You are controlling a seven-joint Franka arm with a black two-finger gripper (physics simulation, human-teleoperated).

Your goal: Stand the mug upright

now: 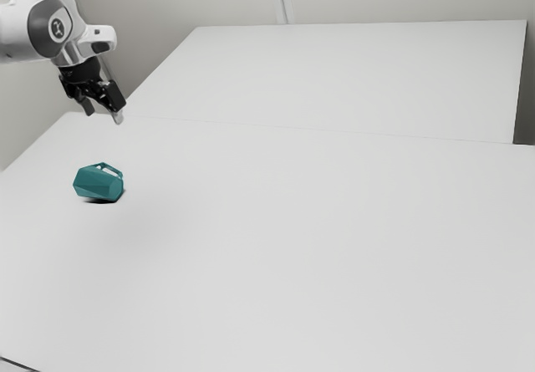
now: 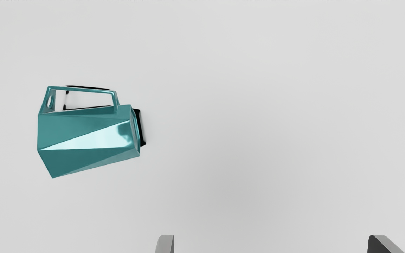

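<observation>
See a teal mug [image 2: 79, 135] lying on its side on the white table [image 1: 292, 247], at nine o'clock in the exterior view. Note flat, angular facets all along the body, with one long triangular facet catching a bright, nearly white gleam. Note also a glossy finish and a body tapering from a broad end to a narrower one. Cannot say for certain which end is the mouth.

Find the handle [image 2: 83, 89] running lengthwise as a thin, angular loop, with a small oval gap near its end by the broad part of the body. In the exterior view, make out that loop toward twelve o'clock from the body; by the wrist view, place it on the side of the mug facing away from the tool [image 1: 104, 114]. See a dark shadow [image 1: 104, 202] just under the mug, on the table.

Have the tool released and spread wide, at ten o'clock in the exterior view, hanging above the table at the end of the white arm [image 1: 25, 25]. From there, in that same view, find the mug at six o'clock, apart from the tool. Between the fingers [image 2: 165, 245], hold nothing; touch neither mug nor table. By the wrist view, place the mug ahead of the fingers and off to one side, outside the gap.
</observation>
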